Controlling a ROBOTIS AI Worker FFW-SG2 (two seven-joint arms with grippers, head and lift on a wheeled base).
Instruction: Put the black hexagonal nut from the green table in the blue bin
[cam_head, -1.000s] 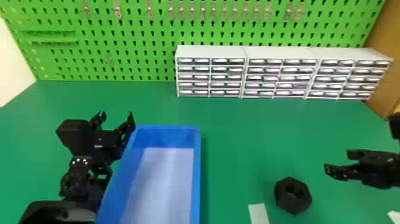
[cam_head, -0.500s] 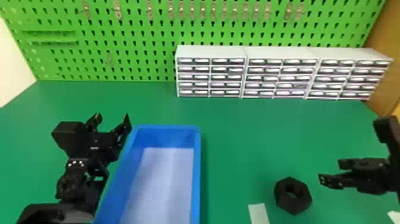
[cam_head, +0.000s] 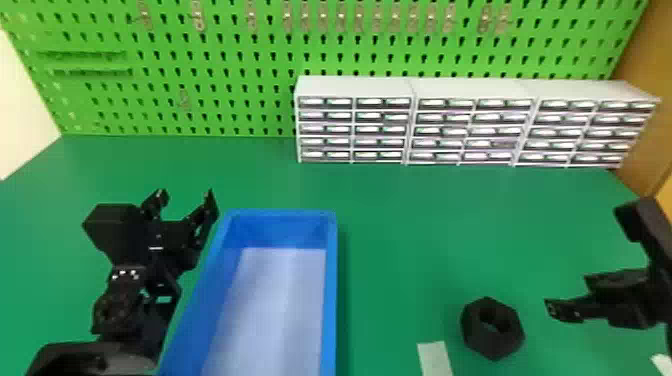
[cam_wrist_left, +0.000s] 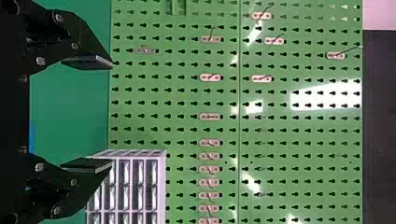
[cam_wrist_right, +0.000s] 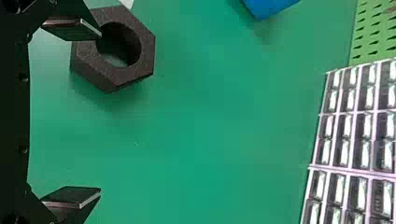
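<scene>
Head view: saw the nut lying flat on the green table, hole upward, to the right of the bin and well apart from it. Found the right gripper just beyond the nut, on the side away from the bin, with fingers parted and pointing inward. Made out a pale strip on the table near the nut, on the bin's side. Met the left gripper over on the bin's far left, near its rim, also spread. Spotted the drawers at the back, standing in front of the pegboard.

Left wrist view: caught the left gripper gaping wide, with only air between the pads. Picked out the pegboard and its row of hooks past the fingertips, plus part of the drawers.

Right wrist view: saw the right gripper wide apart too, holding nothing. Noticed one finger across part of the nut in this view; could not tell about contact. Glimpsed a corner of the bin farther off, and the drawers beyond the table.
</scene>
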